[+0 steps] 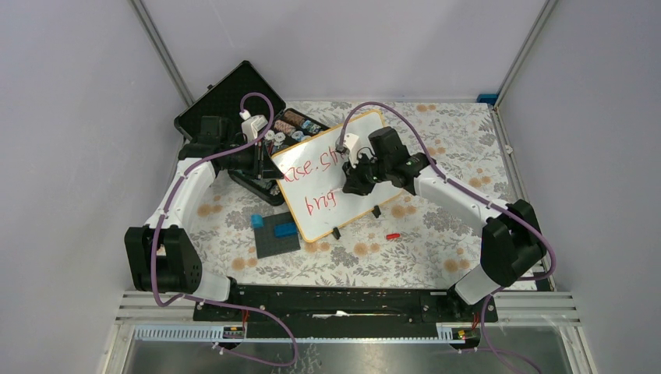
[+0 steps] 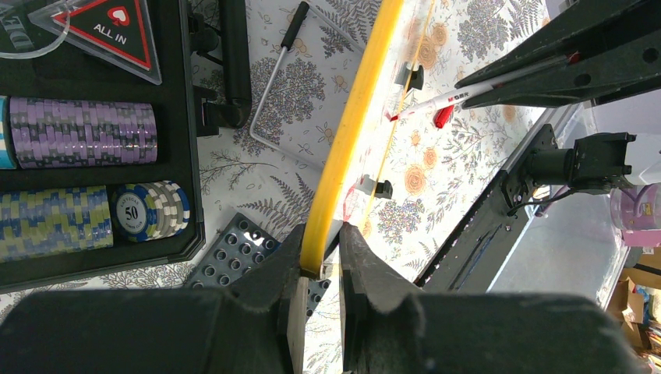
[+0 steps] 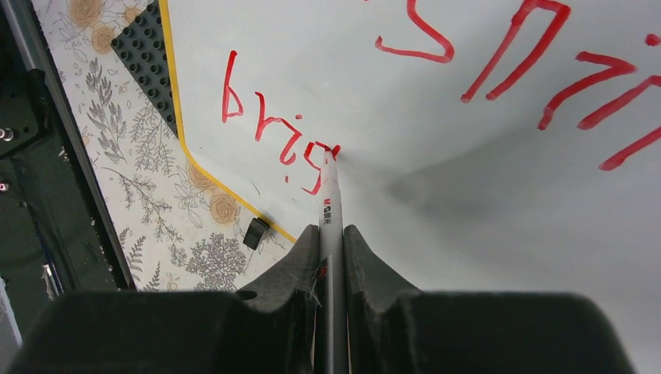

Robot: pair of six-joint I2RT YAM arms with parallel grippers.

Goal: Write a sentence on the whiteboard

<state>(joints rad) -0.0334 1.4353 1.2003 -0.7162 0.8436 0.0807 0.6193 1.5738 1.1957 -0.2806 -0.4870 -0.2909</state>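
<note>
Setting: floral cloth table (image 1: 436, 234), plain lilac walls (image 1: 335, 47) on 3 sides
Whiteboard (image 1: 347, 209): mid-table, betw. both arms
L gripper (image 2: 321, 241): clamped on board's yellow edge
R gripper (image 3: 331, 234): pinching marker (image 3: 330, 195), tip touching board at red "brig" of sentence (image 3: 290, 148)
Nearby: chip case (image 1: 226, 101) back-left, grey plate (image 1: 277, 238) just beside board

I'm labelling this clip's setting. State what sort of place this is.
Probably a robot lab cell, not a home: plain grey wall panels, two white robot arms bolted to a black rail, and a floral-print tablecloth staged with props like the yellow-edged white whiteboard.
</note>
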